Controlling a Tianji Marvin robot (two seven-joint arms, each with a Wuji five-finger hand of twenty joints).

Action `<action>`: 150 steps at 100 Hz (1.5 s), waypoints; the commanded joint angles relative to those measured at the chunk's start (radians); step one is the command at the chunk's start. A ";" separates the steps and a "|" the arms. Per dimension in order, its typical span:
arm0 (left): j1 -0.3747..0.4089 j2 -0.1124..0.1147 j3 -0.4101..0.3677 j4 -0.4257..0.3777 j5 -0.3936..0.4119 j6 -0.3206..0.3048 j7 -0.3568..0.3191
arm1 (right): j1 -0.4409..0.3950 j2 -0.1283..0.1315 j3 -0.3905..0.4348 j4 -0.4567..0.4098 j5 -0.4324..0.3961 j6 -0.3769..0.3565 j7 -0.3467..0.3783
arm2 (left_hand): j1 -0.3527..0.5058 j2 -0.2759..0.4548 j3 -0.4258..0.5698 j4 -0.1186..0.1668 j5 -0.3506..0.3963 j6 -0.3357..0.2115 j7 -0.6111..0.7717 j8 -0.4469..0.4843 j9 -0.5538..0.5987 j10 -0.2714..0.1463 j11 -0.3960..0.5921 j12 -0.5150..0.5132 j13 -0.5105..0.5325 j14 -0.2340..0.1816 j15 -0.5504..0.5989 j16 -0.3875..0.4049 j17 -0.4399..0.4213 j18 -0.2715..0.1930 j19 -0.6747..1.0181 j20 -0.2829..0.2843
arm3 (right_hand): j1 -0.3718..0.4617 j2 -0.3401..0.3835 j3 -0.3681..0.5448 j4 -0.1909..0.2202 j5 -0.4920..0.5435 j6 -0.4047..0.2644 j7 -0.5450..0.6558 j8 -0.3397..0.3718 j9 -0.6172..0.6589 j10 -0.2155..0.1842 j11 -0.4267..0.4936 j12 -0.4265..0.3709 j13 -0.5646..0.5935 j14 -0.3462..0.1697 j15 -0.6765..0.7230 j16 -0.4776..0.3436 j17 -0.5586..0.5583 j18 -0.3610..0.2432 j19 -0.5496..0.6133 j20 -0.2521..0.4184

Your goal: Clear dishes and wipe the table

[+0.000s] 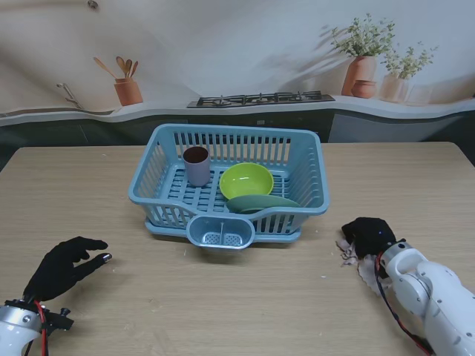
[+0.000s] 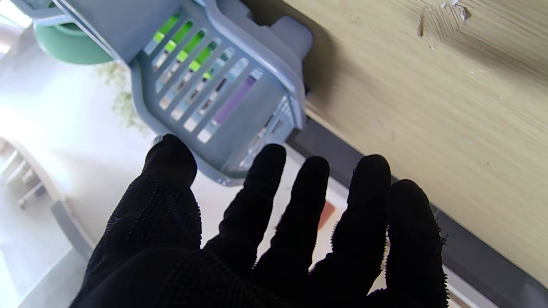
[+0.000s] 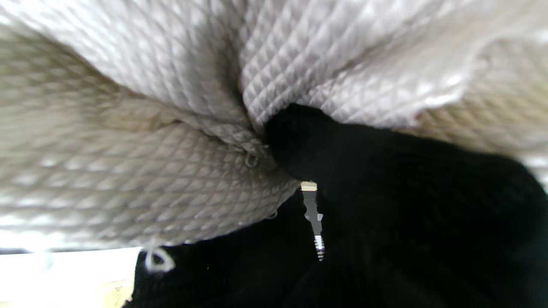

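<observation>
Right hand (image 1: 369, 236) apparently grips the cloth (image 1: 350, 252) lying beneath it.

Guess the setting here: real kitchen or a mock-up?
Likely a staged lab mock-up: the stove and plants look printed on a backdrop, and only a wooden table with a dish rack stands before it.

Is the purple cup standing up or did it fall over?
Standing up. The cup sits upright inside the blue rack, its dark round opening facing up.
</observation>
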 commanded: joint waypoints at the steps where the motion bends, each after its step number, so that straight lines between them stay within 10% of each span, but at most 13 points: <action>1: 0.002 -0.002 0.003 -0.004 -0.001 0.006 -0.009 | 0.019 -0.009 -0.029 0.045 -0.008 0.000 0.038 | 0.030 0.050 -0.027 0.029 0.024 0.004 -0.012 0.000 -0.017 0.018 -0.007 -0.016 -0.020 0.027 -0.002 -0.001 -0.016 -0.014 -0.027 -0.018 | 0.030 0.035 0.000 -0.025 0.024 0.022 -0.103 -0.061 0.019 -0.035 -0.095 -0.070 0.024 0.026 0.029 -0.012 0.003 -0.047 0.003 -0.011; 42: 0.008 -0.008 -0.002 -0.001 0.019 -0.009 0.022 | 0.201 -0.011 -0.217 0.180 0.032 0.091 0.009 | 0.031 0.052 -0.034 0.029 0.024 0.004 -0.011 0.000 -0.015 0.018 -0.007 -0.016 -0.019 0.026 -0.001 -0.001 -0.015 -0.015 -0.026 -0.018 | 0.030 0.035 -0.002 -0.024 0.023 0.019 -0.099 -0.064 0.020 -0.038 -0.093 -0.073 0.026 0.023 0.030 -0.014 0.006 -0.050 0.001 -0.014; 105: 0.011 -0.008 -0.007 0.005 0.012 -0.027 0.017 | -0.249 -0.013 0.221 -0.154 -0.030 -0.135 0.115 | 0.035 0.054 -0.041 0.030 0.025 0.002 -0.011 0.000 -0.017 0.015 -0.007 -0.017 -0.020 0.026 -0.002 -0.001 -0.017 -0.016 -0.027 -0.019 | 0.031 0.029 0.003 -0.024 0.029 0.025 -0.101 -0.065 0.024 -0.033 -0.096 -0.070 0.026 0.029 0.029 -0.012 -0.002 -0.041 0.002 -0.013; 150: 0.009 -0.006 -0.005 0.005 0.006 -0.021 0.009 | -0.281 -0.019 0.174 -0.264 0.100 -0.172 0.275 | 0.036 0.054 -0.045 0.031 0.025 0.004 -0.011 0.000 -0.017 0.019 -0.008 -0.017 -0.020 0.028 -0.003 -0.001 -0.016 -0.016 -0.026 -0.018 | 0.031 0.030 0.003 -0.025 0.030 0.023 -0.104 -0.063 0.023 -0.032 -0.099 -0.066 0.025 0.028 0.028 -0.010 -0.002 -0.040 0.001 -0.013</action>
